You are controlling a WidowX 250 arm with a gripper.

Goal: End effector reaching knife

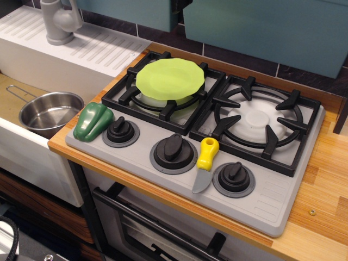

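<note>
Knife (205,163) flat between two stove knobs (174,152), blade toward front edge.

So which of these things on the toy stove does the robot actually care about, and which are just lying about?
Belongs to the job:
- knife, lying between the middle and right knobs

Just lying about:
- green plate on the left burner
- green pepper
- metal pot in the sink
- stove knobs

The gripper is not in view.

Knife (205,164) between two stove knobs (174,153)
</note>
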